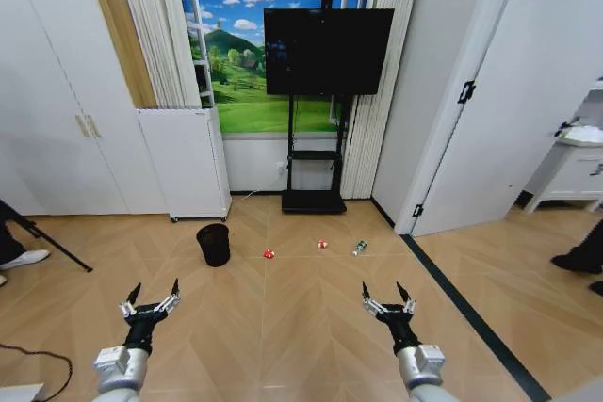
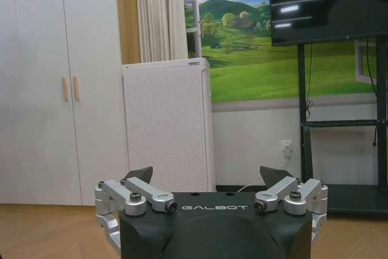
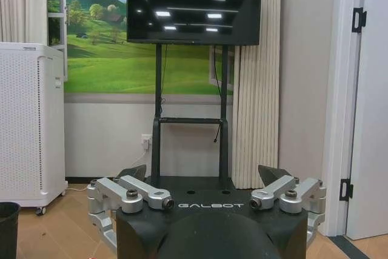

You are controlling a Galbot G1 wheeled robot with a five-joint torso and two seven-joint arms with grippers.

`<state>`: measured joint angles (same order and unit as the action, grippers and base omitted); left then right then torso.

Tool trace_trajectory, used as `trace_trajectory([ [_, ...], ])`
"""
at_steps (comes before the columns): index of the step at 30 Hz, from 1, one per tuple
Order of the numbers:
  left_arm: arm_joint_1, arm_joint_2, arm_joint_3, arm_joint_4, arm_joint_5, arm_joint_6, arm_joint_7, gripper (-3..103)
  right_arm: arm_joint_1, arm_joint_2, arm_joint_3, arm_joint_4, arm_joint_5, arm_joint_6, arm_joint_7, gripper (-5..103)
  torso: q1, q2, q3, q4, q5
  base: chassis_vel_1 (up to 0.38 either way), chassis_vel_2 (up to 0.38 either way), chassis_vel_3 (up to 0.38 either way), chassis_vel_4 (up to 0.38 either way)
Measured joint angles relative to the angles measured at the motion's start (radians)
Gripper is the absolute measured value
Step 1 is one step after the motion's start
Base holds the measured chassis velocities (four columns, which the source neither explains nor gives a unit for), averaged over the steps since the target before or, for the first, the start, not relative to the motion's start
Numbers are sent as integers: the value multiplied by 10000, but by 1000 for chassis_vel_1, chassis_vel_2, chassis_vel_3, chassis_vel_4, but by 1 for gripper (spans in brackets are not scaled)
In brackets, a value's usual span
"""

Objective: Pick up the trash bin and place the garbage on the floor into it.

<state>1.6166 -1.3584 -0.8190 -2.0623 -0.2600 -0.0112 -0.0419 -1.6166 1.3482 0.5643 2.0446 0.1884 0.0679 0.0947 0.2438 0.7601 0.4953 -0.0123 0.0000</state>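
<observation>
Spreading across the room is a tan chevron-plank floor [image 1: 311, 327] with a dark strip [image 1: 471, 313] running along its right side toward the doorway. White cabinets [image 1: 57, 91] are lining the left wall, and a white perforated appliance on wheels [image 1: 184, 162] is standing beside them. A black TV on a stand [image 1: 327, 51] is sitting in front of a green landscape mural [image 1: 240, 72], framed by cream curtains. White doors [image 1: 528, 82] are filling the right wall.

The trash bin [image 1: 214, 244], black mesh, is standing upright on the floor just in front of the appliance, well ahead of the robot. The garbage is lying in a loose row to the bin's right: one red-and-white lump [image 1: 268, 253] near the bin, a second red-and-white lump [image 1: 322, 244] farther right, and the green-and-silver bottle [image 1: 359, 248] lying tilted near the dark strip. All three pieces are apart from each other and from the bin.

The left gripper [image 1: 154, 294] is hovering low at the left, fingers spread wide, gripping nothing and touching nothing. The right gripper [image 1: 387, 294] is hovering at the right, likewise wide open and empty. Both are well short of the bin and the garbage. In the right wrist view the bin's rim [image 3: 7, 228] is peeking in at the edge, near the appliance's wheel.
</observation>
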Motion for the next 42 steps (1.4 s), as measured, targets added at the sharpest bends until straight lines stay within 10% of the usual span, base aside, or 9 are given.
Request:
trace_trajectory([
  [42, 114, -45, -122, -49, 129, -106, 72, 98, -1, 38, -29, -173, -23, 218, -124, 100, 4, -1, 3, 1, 2, -192, 190, 200, -199],
])
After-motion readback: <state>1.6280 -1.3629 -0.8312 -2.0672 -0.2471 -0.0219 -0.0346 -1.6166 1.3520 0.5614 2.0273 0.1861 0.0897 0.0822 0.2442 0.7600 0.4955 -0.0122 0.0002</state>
